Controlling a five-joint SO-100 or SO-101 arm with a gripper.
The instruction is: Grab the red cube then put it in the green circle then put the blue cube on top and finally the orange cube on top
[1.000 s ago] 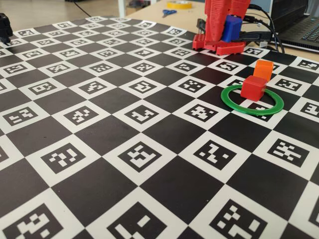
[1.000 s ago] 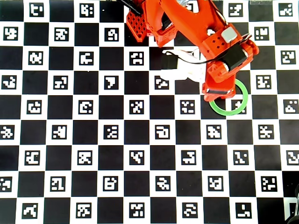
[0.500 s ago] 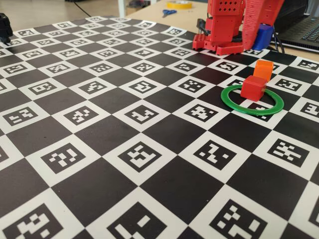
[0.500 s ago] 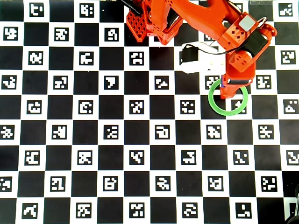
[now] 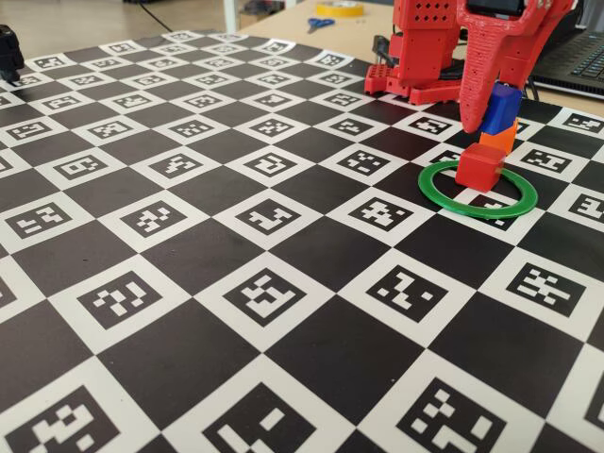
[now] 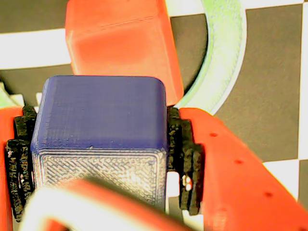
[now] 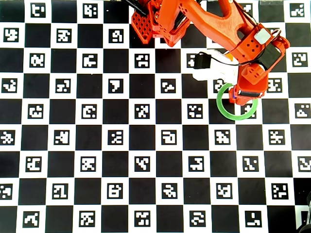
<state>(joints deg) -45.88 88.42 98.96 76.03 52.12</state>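
**Blue cube now right above the red one**

Arm has swung over and dropped since half a second ago. The gripper [image 5: 491,118] is clamped on the blue cube [image 5: 498,109], hovering just above the red cube [image 5: 478,165] inside the green circle [image 5: 444,195]. Orange cube [image 5: 506,138] sits just behind.

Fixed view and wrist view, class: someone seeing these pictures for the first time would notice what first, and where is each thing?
First, the red arm's gripper clamping the blue cube in the air, just above the red cube. That red cube sits inside the green circle at the board's right. The orange cube waits right behind it, largely hidden.
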